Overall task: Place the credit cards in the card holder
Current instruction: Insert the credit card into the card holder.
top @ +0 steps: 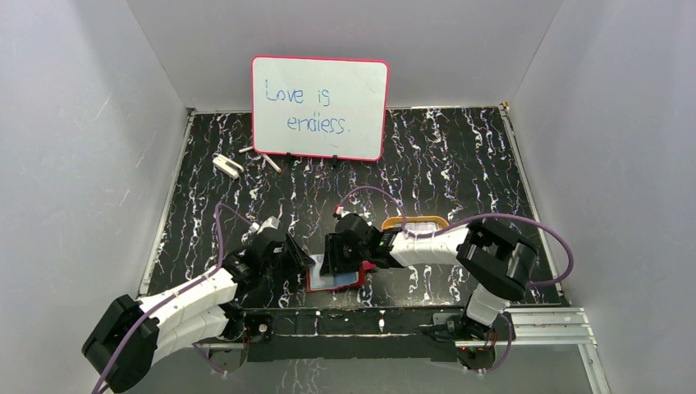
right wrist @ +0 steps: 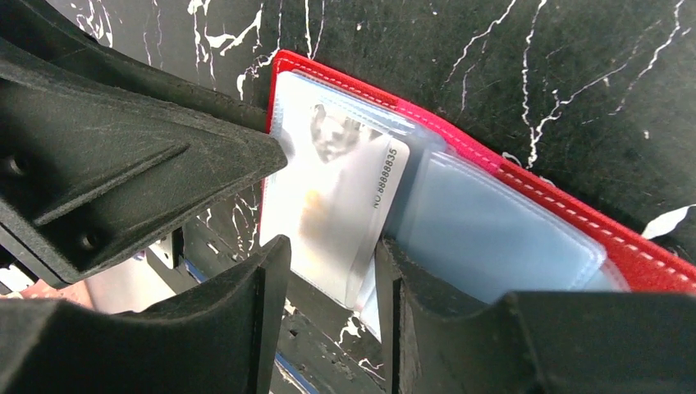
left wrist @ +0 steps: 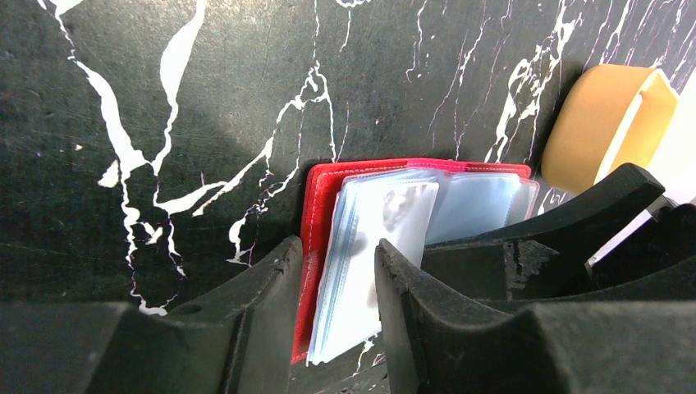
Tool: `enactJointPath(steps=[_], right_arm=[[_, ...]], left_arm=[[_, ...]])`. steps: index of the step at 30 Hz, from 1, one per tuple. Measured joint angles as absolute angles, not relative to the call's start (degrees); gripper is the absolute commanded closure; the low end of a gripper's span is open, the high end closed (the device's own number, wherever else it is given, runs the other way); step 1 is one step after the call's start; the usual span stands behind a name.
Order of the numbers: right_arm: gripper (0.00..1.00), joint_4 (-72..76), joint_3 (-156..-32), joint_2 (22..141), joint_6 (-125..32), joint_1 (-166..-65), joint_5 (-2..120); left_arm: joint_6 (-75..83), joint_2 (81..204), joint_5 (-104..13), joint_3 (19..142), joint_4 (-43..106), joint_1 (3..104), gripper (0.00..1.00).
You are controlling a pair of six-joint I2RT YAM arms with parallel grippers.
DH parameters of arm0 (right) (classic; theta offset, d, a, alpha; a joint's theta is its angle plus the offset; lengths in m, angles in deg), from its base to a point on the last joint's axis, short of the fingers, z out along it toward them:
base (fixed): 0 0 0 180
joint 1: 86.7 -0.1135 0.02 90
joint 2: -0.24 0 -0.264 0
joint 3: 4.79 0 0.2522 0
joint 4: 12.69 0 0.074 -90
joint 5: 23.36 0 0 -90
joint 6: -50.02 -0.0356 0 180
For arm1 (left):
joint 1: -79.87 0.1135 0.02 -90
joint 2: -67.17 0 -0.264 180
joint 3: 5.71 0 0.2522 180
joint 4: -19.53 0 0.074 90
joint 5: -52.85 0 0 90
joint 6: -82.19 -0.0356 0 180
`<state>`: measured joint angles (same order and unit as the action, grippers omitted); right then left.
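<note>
The red card holder (top: 328, 288) lies open and flat near the table's front edge, its clear blue sleeves (right wrist: 492, 238) facing up. One whitish credit card (right wrist: 345, 197) with a printed number rests on the left stack of sleeves; I cannot tell whether it is inside one. My left gripper (left wrist: 336, 246) is partly closed, straddling the holder's (left wrist: 320, 197) left edge and sleeves, one fingertip (right wrist: 275, 148) touching the stack. My right gripper (right wrist: 332, 242) is open around the card's near corner, the card's edge against its right finger. From above, the left gripper (top: 302, 261) and the right gripper (top: 338, 261) meet over the holder.
An orange-rimmed tray (top: 414, 223) stands just behind the right gripper and shows at the far right of the left wrist view (left wrist: 607, 123). A pink-framed whiteboard (top: 320, 107) leans at the back, with an eraser (top: 226, 164) and a marker (top: 271, 162) beside it.
</note>
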<state>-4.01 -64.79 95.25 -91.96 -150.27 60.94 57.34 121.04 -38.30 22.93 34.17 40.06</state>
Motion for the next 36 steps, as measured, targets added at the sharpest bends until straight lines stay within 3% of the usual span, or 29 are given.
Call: enactJointPath(steps=[15,20,27,36], right_arm=[[0.41,6.3,-67.2,87.5,-89.4,-151.6,67.6],[0.46,10.5,-67.3,82.0,-88.9,-151.3,71.9],[0.55,15.4,-60.3,67.8,-89.6,-149.0,79.7],[0.49,18.4,-51.4,65.7,-93.3,-147.4,82.0]], left_arm=[[54.4,116.3,-34.3,25.2,45.4,40.0,0.62],[53.0,115.0,-32.8,27.7,48.9,40.0,0.61],[50.9,110.7,-31.6,30.4,50.6,40.0,0.60],[50.8,111.5,-31.8,30.4,51.2,40.0,0.61]])
